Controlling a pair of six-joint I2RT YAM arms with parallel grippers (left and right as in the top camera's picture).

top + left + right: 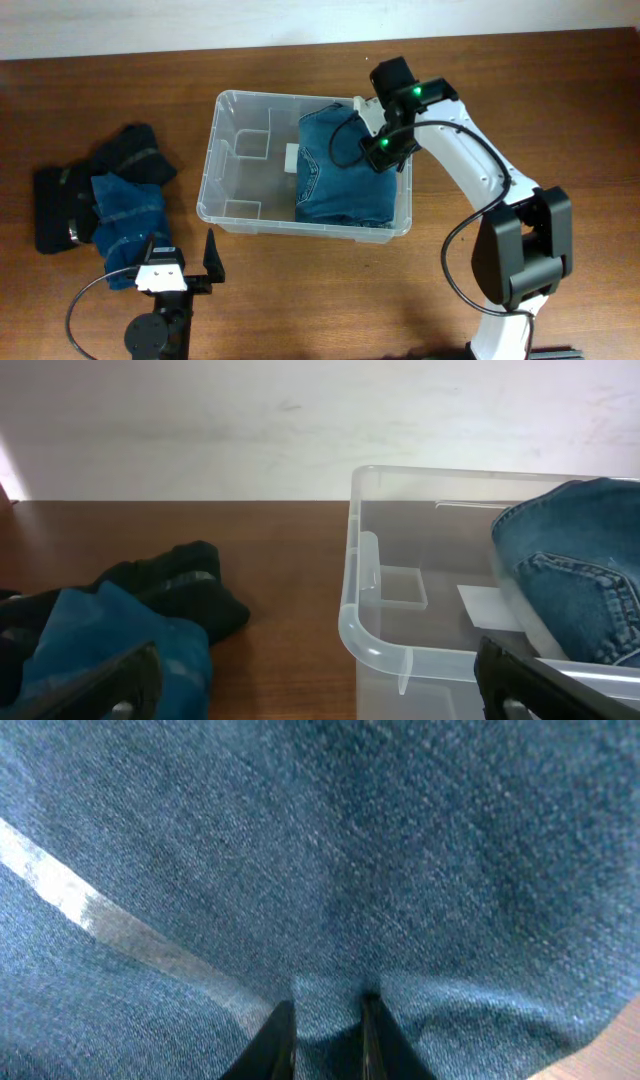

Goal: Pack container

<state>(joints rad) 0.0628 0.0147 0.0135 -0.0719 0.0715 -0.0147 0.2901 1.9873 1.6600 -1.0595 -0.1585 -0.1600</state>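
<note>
The container (pixel 215 130), a clear plastic tub with a white label (pixel 290 157) on its base, stands mid-table. Folded blue jeans (pixel 335 185) fill its right half. My right gripper (pixel 385 150) is down at the jeans' upper right part; in the right wrist view its fingers (pixel 328 1020) pinch a fold of the denim (pixel 350 850). My left gripper (pixel 185 268) is open and empty near the front edge, left of the tub. In the left wrist view its fingers (pixel 320 690) frame the tub's near corner (pixel 350 610) and bare table.
A pile of clothes lies at the left: a black garment (pixel 130 155) and blue denim (pixel 125 215), also in the left wrist view as the black garment (pixel 180 585) and the denim (pixel 90 635). A pale wall runs behind the table's far edge.
</note>
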